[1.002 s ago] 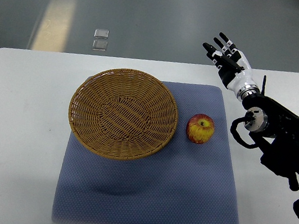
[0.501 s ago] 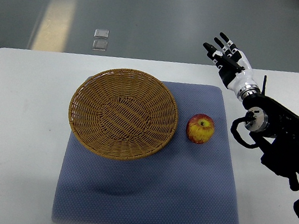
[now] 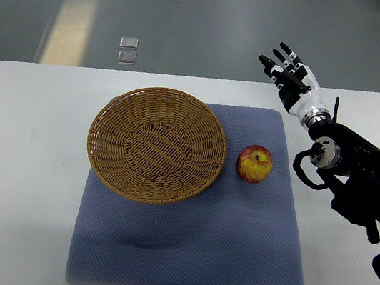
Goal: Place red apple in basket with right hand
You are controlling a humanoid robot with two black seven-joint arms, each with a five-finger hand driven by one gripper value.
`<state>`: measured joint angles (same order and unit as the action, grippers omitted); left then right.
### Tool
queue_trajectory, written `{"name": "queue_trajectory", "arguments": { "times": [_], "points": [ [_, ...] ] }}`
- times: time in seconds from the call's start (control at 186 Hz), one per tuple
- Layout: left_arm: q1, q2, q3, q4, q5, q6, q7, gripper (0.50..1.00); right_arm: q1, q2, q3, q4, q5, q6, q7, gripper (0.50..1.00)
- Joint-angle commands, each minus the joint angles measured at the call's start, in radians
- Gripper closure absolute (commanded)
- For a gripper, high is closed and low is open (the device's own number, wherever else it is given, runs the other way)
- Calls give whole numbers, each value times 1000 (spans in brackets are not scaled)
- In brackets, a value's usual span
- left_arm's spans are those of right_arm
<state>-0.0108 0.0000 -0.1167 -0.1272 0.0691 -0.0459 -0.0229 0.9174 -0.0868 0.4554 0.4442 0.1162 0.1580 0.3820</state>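
Observation:
A red and yellow apple (image 3: 254,163) lies on the blue mat (image 3: 189,236), just right of the round wicker basket (image 3: 157,144), which holds nothing. My right hand (image 3: 286,70) is raised over the table's far edge, up and to the right of the apple, well apart from it. Its fingers are spread and hold nothing. The right arm (image 3: 358,176) comes in from the right edge. The left arm is out of view.
The white table (image 3: 21,159) carries the mat with the basket on its left half. Grey floor lies beyond the far edge, with two small clear squares (image 3: 127,49) on it.

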Motion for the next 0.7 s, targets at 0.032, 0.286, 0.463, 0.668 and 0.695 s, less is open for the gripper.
{"name": "queue_trajectory", "arguments": {
  "times": [0.032,0.286,0.463,0.668,0.695],
  "points": [
    [0,0,0,3,0,0,0,500,1,-1,0,1,0,-5,0,576],
    [0,0,0,3,0,0,0,500,23,-11,-3,1,0,-8,-2,576],
    [0,0,0,3,-2,0,0,500,34,-63,-3,7,0,-8,-3,576],
    [2,0,0,3,0,0,0,500,37,-82,-9,11,-1,0,-5,576],
    [2,0,0,3,0,0,0,500,37,-82,-9,11,-1,0,-5,576]
  ]
}}
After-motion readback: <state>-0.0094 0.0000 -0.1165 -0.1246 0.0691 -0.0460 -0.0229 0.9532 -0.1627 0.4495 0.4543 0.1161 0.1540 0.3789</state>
